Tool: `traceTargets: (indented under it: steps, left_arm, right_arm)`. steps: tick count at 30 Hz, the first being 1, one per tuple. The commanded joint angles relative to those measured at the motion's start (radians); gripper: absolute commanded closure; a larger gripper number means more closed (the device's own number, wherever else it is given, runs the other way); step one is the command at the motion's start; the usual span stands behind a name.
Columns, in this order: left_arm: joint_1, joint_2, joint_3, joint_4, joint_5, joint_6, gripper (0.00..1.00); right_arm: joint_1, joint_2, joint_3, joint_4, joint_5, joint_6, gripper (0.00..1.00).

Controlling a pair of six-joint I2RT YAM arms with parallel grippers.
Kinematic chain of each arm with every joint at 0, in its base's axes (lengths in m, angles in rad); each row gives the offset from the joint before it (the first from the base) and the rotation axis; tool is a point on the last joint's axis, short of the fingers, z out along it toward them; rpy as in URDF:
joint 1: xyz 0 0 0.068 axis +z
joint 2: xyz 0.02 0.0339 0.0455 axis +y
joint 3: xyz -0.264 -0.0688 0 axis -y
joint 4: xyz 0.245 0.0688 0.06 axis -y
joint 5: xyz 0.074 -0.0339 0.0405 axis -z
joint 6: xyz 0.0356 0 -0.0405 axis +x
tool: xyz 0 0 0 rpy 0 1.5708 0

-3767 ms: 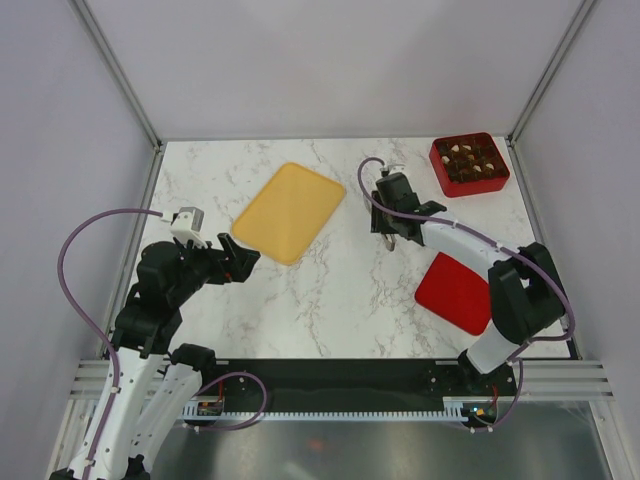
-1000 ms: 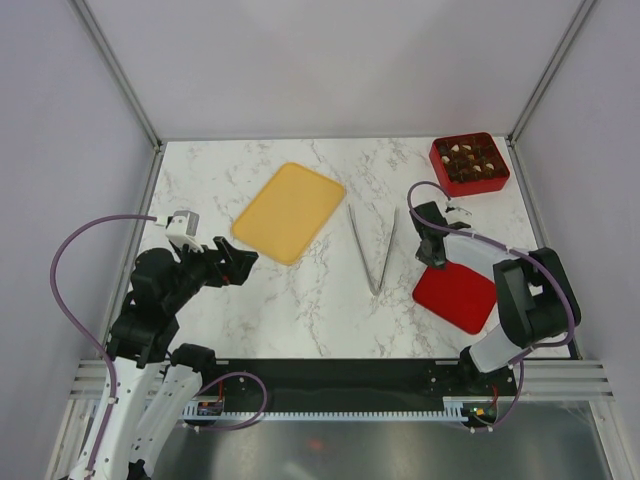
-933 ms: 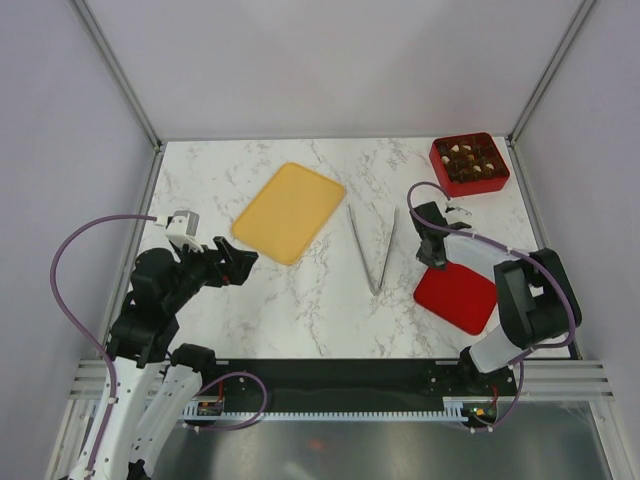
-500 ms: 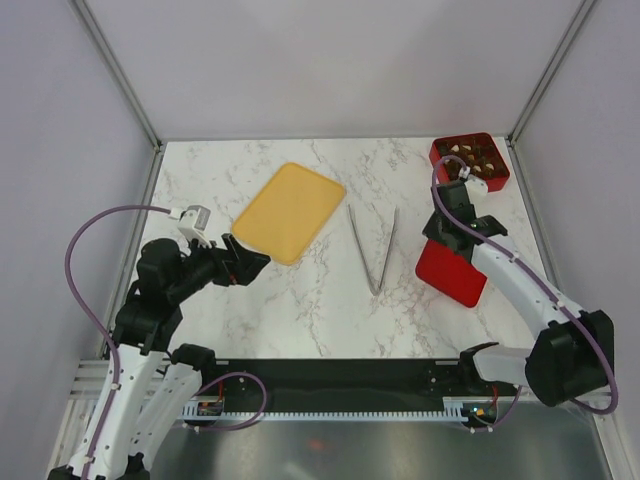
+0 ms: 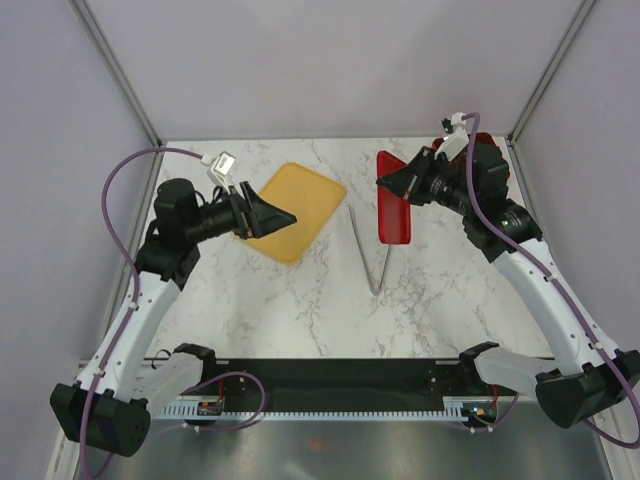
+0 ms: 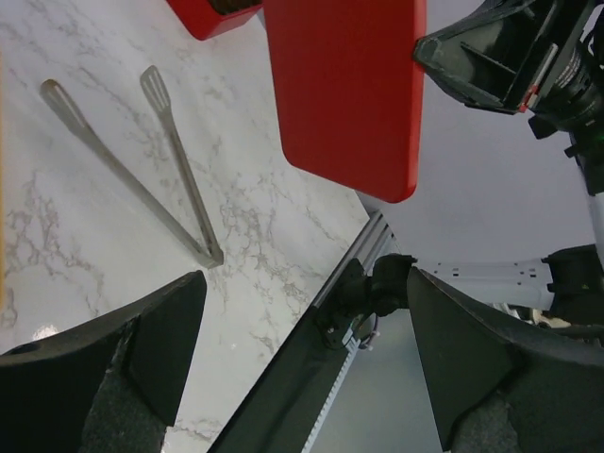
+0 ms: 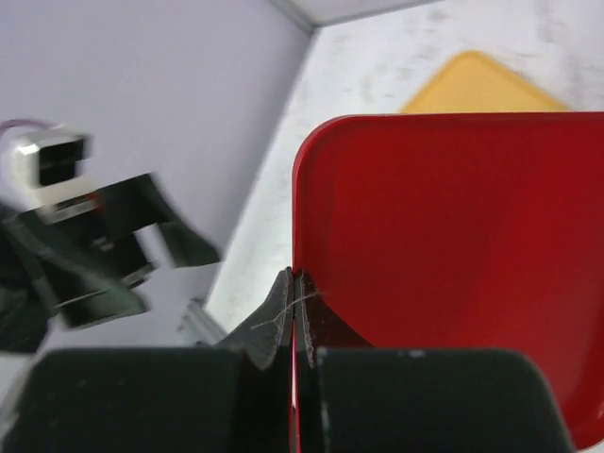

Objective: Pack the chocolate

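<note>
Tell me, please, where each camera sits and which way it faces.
Top external: overhead behind the robot, looking down at the table; left arm and right arm show.
Left wrist: on the left arm, facing the red lid and tongs; the open left gripper frames it.
Right wrist: along the right gripper, shut on the lid's edge, towards the yellow tray.
All share the lid.

top view: high behind the arm bases, looking down on the whole table (image 5: 300, 310); far off.
left wrist: rides the left gripper (image 6: 307, 278), jaws dark in the lower corners; faces across the table to the right arm (image 6: 510, 57), upper right.
right wrist: rides the right gripper (image 7: 294, 283), bottom centre; faces the left arm (image 7: 85, 245), blurred at left; very near the lid (image 7: 453, 245) filling the right half.
shared: lid in all three; tongs (image 5: 372, 250) in top and left wrist; tray (image 5: 290, 210) in top and right wrist.
</note>
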Motion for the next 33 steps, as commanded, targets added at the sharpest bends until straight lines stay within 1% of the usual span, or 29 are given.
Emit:
traceTargets:
  steps: [1,2,3,4,6,7,8,9,10,11,13,14,17,19,23,25,27,28,29,30,31,33]
  left_arm:
    - [0.004,0.067,0.052,0.278,0.162,-0.095,0.05]
    - [0.006,0.09,0.064,0.318,0.22,-0.103,0.07]
    - [0.004,0.131,0.066,0.367,0.243,-0.112,0.07]
    - [0.006,0.15,0.066,0.462,0.277,-0.127,0.07]
    - [0.004,0.21,0.066,0.576,0.304,-0.182,0.07]
    - [0.006,0.237,0.066,0.629,0.323,-0.207,0.06]
    - [0.004,0.26,0.075,0.735,0.331,-0.262,0.03]
    - [0.001,0.289,0.087,0.778,0.344,-0.291,0.01]
    - [-0.002,0.361,0.106,0.83,0.384,-0.322,0.0]
    - [-0.015,0.395,0.148,0.928,0.404,-0.392,0.01]
    - [-0.032,0.48,0.178,1.072,0.439,-0.484,0.01]
    - [-0.054,0.504,0.201,1.175,0.443,-0.554,0.01]
    - [-0.117,0.561,0.253,1.266,0.446,-0.615,0.01]
    - [-0.172,0.581,0.296,1.286,0.447,-0.612,0.01]
    - [-0.236,0.61,0.325,1.309,0.429,-0.593,0.01]
    - [-0.252,0.632,0.321,1.386,0.409,-0.613,0.01]
    - [-0.261,0.668,0.313,1.472,0.389,-0.676,0.01]
    - [-0.27,0.69,0.31,1.604,0.368,-0.76,0.01]
    - [-0.273,0.708,0.307,1.675,0.357,-0.809,0.01]
    - [-0.273,0.748,0.304,1.729,0.348,-0.849,0.01]
    - [-0.272,0.764,0.296,1.777,0.346,-0.885,0.02]
    - [-0.27,0.788,0.276,1.791,0.347,-0.883,0.03]
  right_arm:
    - [0.002,-0.032,-0.001,0.331,-0.334,0.176,1.0]
    - [0.005,-0.04,-0.009,0.373,-0.352,0.2,1.0]
    - [0.003,-0.048,-0.021,0.415,-0.364,0.218,1.0]
    - [0.003,-0.061,-0.025,0.473,-0.384,0.255,1.0]
    - [0.003,-0.068,-0.034,0.533,-0.419,0.306,1.0]
    - [0.003,-0.072,-0.041,0.626,-0.441,0.341,1.0]
    - [0.003,-0.075,-0.052,0.687,-0.483,0.434,1.0]
    - [0.003,-0.077,-0.078,0.753,-0.499,0.482,1.0]
    - [0.003,-0.081,-0.09,0.869,-0.507,0.526,1.0]
    - [0.003,-0.083,-0.097,0.909,-0.513,0.6,1.0]
    - [0.003,-0.086,-0.098,0.991,-0.531,0.643,1.0]
    - [0.006,-0.089,-0.098,1.013,-0.53,0.681,1.0]
    - [0.005,-0.097,-0.094,1.099,-0.53,0.738,1.0]
    - [0.005,-0.097,-0.08,1.113,-0.524,0.763,1.0]
    - [0.006,-0.088,-0.074,1.154,-0.522,0.811,1.0]
    - [0.006,-0.085,-0.083,1.211,-0.522,0.849,1.0]
    - [0.006,-0.077,-0.104,1.272,-0.522,0.867,1.0]
    - [0.006,-0.069,-0.112,1.285,-0.522,0.883,1.0]
    - [0.006,-0.063,-0.126,1.298,-0.522,0.898,1.0]
    - [0.006,-0.045,-0.135,1.361,-0.521,0.922,1.0]
    - [0.006,-0.034,-0.146,1.404,-0.519,0.992,1.0]
    - [0.006,-0.011,-0.155,1.475,-0.519,1.031,1.0]
